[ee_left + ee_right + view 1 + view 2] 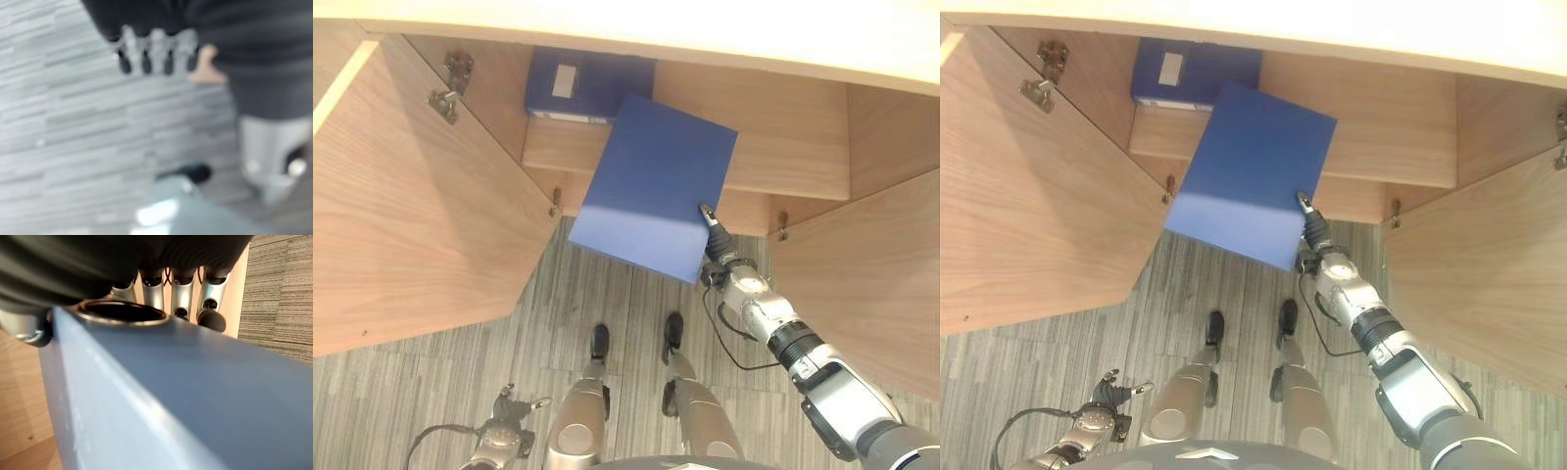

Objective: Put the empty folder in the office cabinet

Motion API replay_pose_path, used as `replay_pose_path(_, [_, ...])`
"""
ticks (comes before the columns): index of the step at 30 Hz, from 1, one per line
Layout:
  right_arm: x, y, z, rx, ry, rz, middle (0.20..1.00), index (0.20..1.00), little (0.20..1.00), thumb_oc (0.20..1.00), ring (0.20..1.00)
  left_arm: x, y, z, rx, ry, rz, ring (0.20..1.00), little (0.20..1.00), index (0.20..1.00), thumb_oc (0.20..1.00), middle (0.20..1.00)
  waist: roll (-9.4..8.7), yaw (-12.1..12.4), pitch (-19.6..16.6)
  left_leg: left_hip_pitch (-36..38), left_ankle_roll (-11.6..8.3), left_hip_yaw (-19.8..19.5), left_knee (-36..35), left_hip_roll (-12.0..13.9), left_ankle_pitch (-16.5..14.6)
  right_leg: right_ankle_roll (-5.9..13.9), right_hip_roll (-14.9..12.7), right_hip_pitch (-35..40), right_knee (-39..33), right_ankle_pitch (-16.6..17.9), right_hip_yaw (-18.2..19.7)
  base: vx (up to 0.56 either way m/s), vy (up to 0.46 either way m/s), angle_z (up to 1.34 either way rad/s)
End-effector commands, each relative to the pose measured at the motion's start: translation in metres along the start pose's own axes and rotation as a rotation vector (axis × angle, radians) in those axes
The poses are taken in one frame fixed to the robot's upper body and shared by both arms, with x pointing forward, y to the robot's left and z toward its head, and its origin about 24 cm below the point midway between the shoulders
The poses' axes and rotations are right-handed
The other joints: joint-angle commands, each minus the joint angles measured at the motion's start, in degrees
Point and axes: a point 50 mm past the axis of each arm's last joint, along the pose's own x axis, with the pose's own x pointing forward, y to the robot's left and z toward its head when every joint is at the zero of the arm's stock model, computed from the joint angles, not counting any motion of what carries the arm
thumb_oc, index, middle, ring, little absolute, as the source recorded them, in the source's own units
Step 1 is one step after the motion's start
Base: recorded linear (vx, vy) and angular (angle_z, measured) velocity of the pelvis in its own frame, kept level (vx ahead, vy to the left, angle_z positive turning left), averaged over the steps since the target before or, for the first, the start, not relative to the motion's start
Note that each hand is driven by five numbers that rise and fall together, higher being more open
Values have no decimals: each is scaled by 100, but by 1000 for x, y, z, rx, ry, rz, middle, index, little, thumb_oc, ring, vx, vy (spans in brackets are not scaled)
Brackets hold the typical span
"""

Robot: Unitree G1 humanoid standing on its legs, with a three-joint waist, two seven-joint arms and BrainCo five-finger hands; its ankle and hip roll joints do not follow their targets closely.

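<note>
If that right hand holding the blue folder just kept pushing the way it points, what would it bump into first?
Probably the cabinet shelf: the right hand points its blue folder into the open cabinet, beside another blue folder already there. Depth is hard to judge.

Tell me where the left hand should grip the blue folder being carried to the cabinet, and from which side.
Probably the folder's free left edge, approached from the robot's left. The right hand already pinches the middle of the right edge by the spine, so the broad flat cover slants unsupported toward the cabinet shelf. The left hand hangs low with fingers relaxed.
</note>
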Motion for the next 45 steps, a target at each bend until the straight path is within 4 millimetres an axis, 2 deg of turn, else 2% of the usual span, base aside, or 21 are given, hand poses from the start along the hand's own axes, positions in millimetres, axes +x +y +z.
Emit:
replay_pose_path(1, [7,-15,56,76,-242,-76,200,200,200,200,200,-2,0,-10,72,35,4,1000,1000,1000,1000,1000,295,60,-60,-488,-169,-479,-465,192,320,485,-290,229,-6,-408,-252,0,0,0])
replay_pose_path(2, [8,-15,56,76,-243,-76,200,200,200,200,200,-2,0,-10,72,35,4,1000,1000,1000,1000,1000,294,61,-64,-494,-169,-479,-465,192,321,485,-290,222,-6,-407,-252,0,0,0])
replay_pose_path(5, [12,-26,92,96,-352,-159,200,200,200,200,200,-1,-6,-4,98,10,-19,1000,1000,1000,1000,1000,348,84,53,-745,-200,-488,-465,203,371,500,-295,-42,-6,-351,-241,-36,15,2])
replay_pose_path(6, [14,-36,125,123,-451,-229,200,200,200,200,200,0,-10,1,128,-15,-35,1000,1000,1000,1000,1000,404,131,128,-971,-228,-502,-465,198,406,517,-294,-269,-6,-311,-258,-48,11,-3])
replay_pose_path(9, [11,-51,175,126,-573,-319,200,200,200,200,200,0,-12,5,158,-41,-43,1000,1000,1000,1000,1000,466,212,180,-1310,-253,-520,-465,189,439,543,-263,-598,-6,-278,-255,-23,5,-3])
replay_pose_path(10, [8,-56,189,126,-609,-346,200,200,200,200,200,0,-11,6,161,-50,-42,1000,1000,1000,1000,1000,479,235,184,-1413,-261,-516,-465,181,451,547,-265,-696,-6,-273,-258,0,0,0])
replay_pose_path(11, [8,-56,189,126,-609,-346,200,200,200,200,200,0,-11,6,161,-50,-42,1000,1000,1000,1000,1000,479,235,183,-1413,-261,-516,-465,181,451,547,-265,-697,-6,-273,-257,-1,15,8])
replay_pose_path(12, [-3,-69,225,125,-700,-415,200,200,200,200,200,-1,-11,7,170,-67,-44,1000,1000,1000,1000,1000,523,304,176,-1646,-274,-531,-465,181,474,570,-270,-935,-6,-253,-263,2,9,4])
replay_pose_path(13, [-3,-69,225,125,-700,-415,200,200,200,200,200,-1,-11,7,170,-67,-44,1000,1000,1000,1000,1000,523,304,174,-1648,-274,-531,-465,181,474,570,-270,-937,-6,-253,-263,0,0,0])
replay_pose_path(15, [-17,-82,254,125,-773,-490,200,200,200,200,200,-2,-8,7,180,-75,-41,1000,1000,1000,1000,1000,561,363,156,-1845,-293,-535,-465,174,493,589,-277,-1119,-6,-248,-279,28,10,-3])
replay_pose_path(16, [-31,-97,275,145,-824,-555,200,200,200,200,200,-2,-6,7,190,-79,-37,1000,1000,1000,1000,1000,597,415,122,-2021,-312,-551,-465,163,508,607,-295,-1287,-6,-243,-303,52,18,-1])
replay_pose_path(18, [-45,-109,290,152,-865,-605,200,200,200,200,200,-3,-4,5,203,-78,-36,1000,1000,1000,1000,1000,608,455,73,-2154,-320,-573,-465,143,497,622,-305,-1405,-6,-257,-318,51,13,6])
replay_pose_path(20, [-52,-115,295,161,-878,-628,200,200,200,200,200,-3,-4,3,207,-78,-38,1000,1000,1000,1000,1000,610,468,54,-2210,-325,-588,-465,135,498,630,-310,-1463,-6,-263,-322,41,10,9])
replay_pose_path(21, [-64,-125,304,178,-907,-668,200,200,200,200,200,-5,-4,-1,209,-72,-42,1000,1000,1000,1000,1000,603,477,13,-2307,-330,-616,-465,118,499,643,-312,-1546,-6,-275,-324,35,8,6])
replay_pose_path(22, [-64,-125,304,178,-907,-667,200,200,200,200,200,-5,-4,-1,209,-72,-42,1000,1000,1000,1000,1000,603,478,1,-2321,-330,-618,-465,118,500,643,-312,-1560,-6,-274,-325,50,6,5])
replay_pose_path(26, [-90,-152,314,258,-930,-784,200,200,200,200,200,-7,-5,-7,211,-61,-50,1000,1000,1000,1000,1000,578,528,-95,-2523,-350,-653,-465,81,468,672,-341,-1730,-6,-308,-352,56,10,8])
replay_pose_path(31, [-102,-160,321,348,-951,-844,200,200,200,200,200,-5,-4,-4,218,-55,-33,1000,1000,1000,1000,1000,511,547,-169,-2664,-368,-687,-465,64,459,704,-338,-1868,-6,-326,-381,34,1,4])
replay_pose_path(38, [-111,-160,334,502,-992,-886,200,200,200,200,200,-3,-4,6,188,-93,-3,1000,1000,1000,1000,1000,427,647,-278,-2915,-405,-748,-465,43,430,729,-335,-2121,-6,-367,-413,28,-9,1])
replay_pose_path(39, [-114,-157,341,519,-1004,-894,200,200,200,200,200,-3,-3,7,174,-99,11,1000,1000,1000,1000,1000,416,713,-302,-2988,-417,-770,-465,27,438,742,-346,-2175,-6,-380,-447,12,-16,5])
replay_pose_path(45, [-116,-149,356,473,-986,-879,200,200,200,200,200,-4,4,2,163,-97,41,1000,1000,1000,1000,1000,395,875,-401,-3247,-457,-837,-465,-3,490,772,-381,-2396,-6,-393,-537,6,-17,4])
